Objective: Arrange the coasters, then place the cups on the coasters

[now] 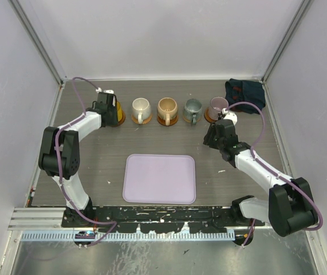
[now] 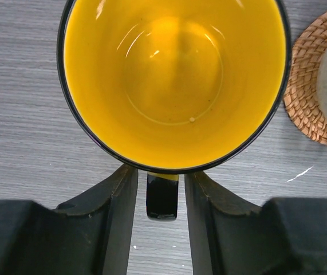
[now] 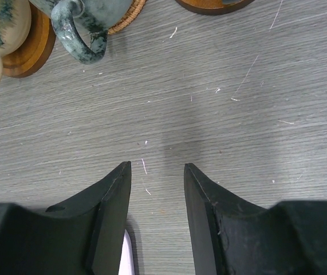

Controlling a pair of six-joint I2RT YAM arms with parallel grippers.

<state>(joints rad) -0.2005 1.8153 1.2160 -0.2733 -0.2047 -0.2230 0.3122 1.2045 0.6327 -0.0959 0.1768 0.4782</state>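
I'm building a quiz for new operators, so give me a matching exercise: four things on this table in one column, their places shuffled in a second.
Things:
1. yellow cup
2. grey-green cup
3. lavender tray
4. dark cloth

Places:
A. far right corner
B. handle between the open jaws of the left gripper
C. near side, in the middle
D. second from the right in the far row

Pairs: 1-B, 2-D, 3-C, 4-A

Yellow mug (image 2: pixel 174 80): glossy glaze. Coaster (image 2: pixel 303 97) at the right edge: rough woven rattan. Grey-green mug (image 3: pixel 62 31): speckled gloss. Table (image 3: pixel 237 114): matt, scratched wood-grain. Lavender tray (image 1: pixel 159 178): smooth, matt.
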